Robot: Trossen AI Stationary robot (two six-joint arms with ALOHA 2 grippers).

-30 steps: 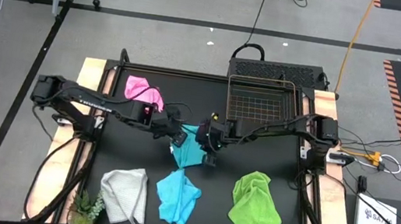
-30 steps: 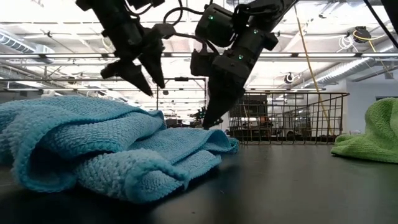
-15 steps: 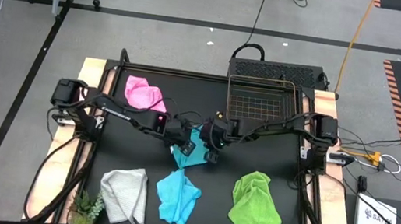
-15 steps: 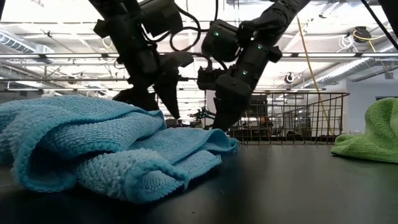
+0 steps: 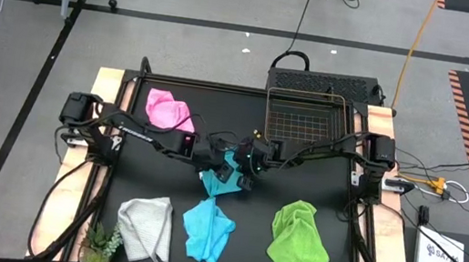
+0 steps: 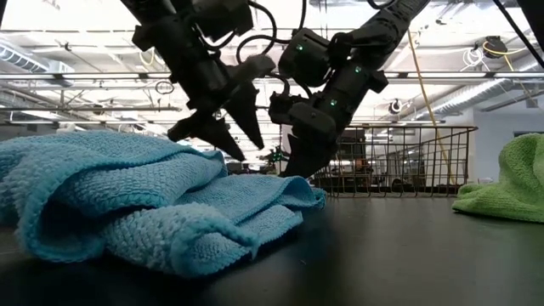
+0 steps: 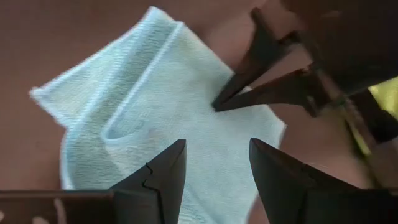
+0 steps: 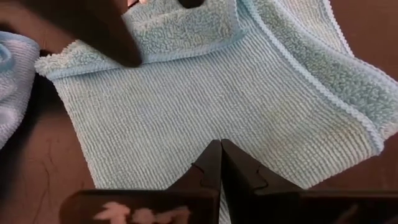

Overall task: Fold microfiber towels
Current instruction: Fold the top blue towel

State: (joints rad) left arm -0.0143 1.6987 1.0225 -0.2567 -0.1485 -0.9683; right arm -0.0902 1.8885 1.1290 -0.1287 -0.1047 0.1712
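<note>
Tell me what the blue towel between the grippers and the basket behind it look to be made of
Blue towel: soft microfiber-like cloth, matte, judging by its fine ribbed weave, fuzzy turned-over corner and stitched edge. Basket: thin metal wire, apparently, given the open see-through grid of slim rods; its coating is too small to tell.

Both hands meet over a blue towel (image 5: 220,181) at the desk's (image 5: 336,256) middle. Pink (image 5: 168,109), white (image 5: 147,226), second blue (image 5: 207,228) and green (image 5: 300,241) towels lie around it.
</note>
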